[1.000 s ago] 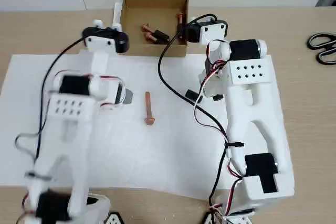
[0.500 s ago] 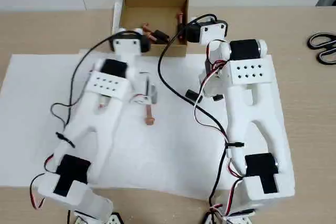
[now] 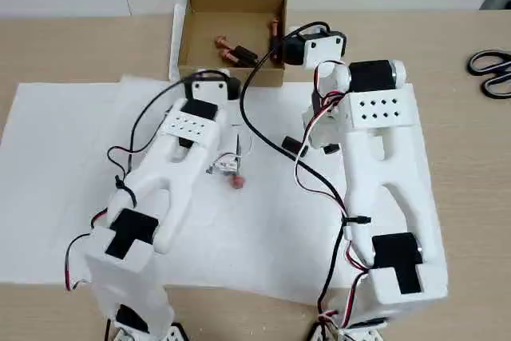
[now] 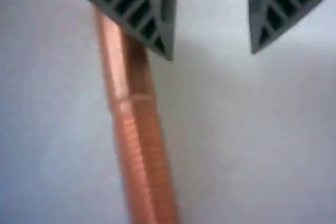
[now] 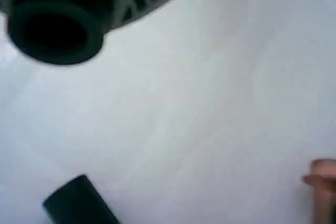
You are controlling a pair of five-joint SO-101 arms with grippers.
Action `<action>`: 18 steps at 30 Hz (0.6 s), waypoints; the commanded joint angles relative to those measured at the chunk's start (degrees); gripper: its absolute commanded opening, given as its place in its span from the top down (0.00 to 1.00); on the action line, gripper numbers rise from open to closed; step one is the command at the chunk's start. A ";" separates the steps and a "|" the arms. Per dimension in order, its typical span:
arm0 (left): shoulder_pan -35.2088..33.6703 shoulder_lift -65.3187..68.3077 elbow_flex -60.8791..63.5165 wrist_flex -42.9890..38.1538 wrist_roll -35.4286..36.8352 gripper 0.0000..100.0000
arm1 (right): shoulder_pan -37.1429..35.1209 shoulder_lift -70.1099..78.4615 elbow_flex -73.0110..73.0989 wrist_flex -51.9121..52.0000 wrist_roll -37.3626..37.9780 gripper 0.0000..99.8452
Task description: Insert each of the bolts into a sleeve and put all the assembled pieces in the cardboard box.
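Observation:
A copper bolt [image 3: 237,180] lies on the white paper [image 3: 56,157]. My left gripper [image 3: 232,160] hangs just over it, open. In the left wrist view the bolt [image 4: 137,145] runs under one of the fingertips [image 4: 157,35], beside the gap of the left gripper [image 4: 210,51] and not inside it. My right gripper [image 3: 323,146] is at mid-table, shut on a black sleeve [image 5: 52,31] held above the paper. Another black sleeve [image 3: 294,146] [image 5: 79,203] lies loose on the paper beside it. The cardboard box [image 3: 281,37] stands at the back with bolt-and-sleeve pieces [image 3: 233,52] inside.
Scissors [image 3: 491,71] lie at the table's far right. A black cable [image 3: 255,129] loops from the right arm across the paper between the two arms. The bolt's copper end [image 5: 321,184] shows at the edge of the right wrist view.
My left arm has swung from the left side of the paper to the right, and its gripper has come down over the bolt. The right arm has kept still.

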 commanded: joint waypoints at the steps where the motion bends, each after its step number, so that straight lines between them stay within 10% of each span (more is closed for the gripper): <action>1: 0.18 -0.62 -1.71 -0.79 0.53 0.91 | 0.40 -2.86 -2.46 0.31 0.53 1.00; 18: 0.18 -0.09 -12.88 4.22 10.11 0.91 | 0.40 -2.86 -2.37 0.31 0.53 1.00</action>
